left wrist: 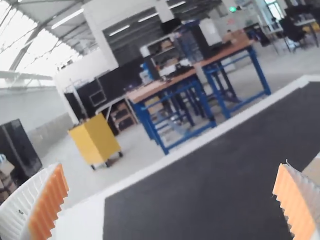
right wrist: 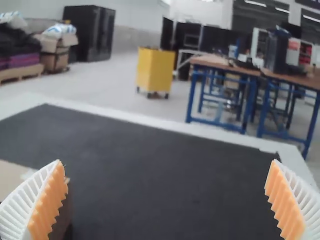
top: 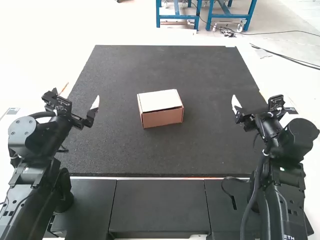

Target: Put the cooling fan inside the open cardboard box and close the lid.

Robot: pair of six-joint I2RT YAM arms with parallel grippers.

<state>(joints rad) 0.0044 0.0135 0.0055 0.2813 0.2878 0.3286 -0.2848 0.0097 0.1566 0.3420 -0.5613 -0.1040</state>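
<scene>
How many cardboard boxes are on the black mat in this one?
1. The cardboard box sits near the middle of the black mat, its lid down. Nothing on the mat is large enough to hide another.

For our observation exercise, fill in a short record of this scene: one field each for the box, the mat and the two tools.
box: cardboard, lid shut, standing near the middle of the mat
mat: black, lying flat under the box
left tool: open, holding nothing, at the mat's left edge, apart from the box
right tool: open, holding nothing, at the mat's right edge, apart from the box
</scene>
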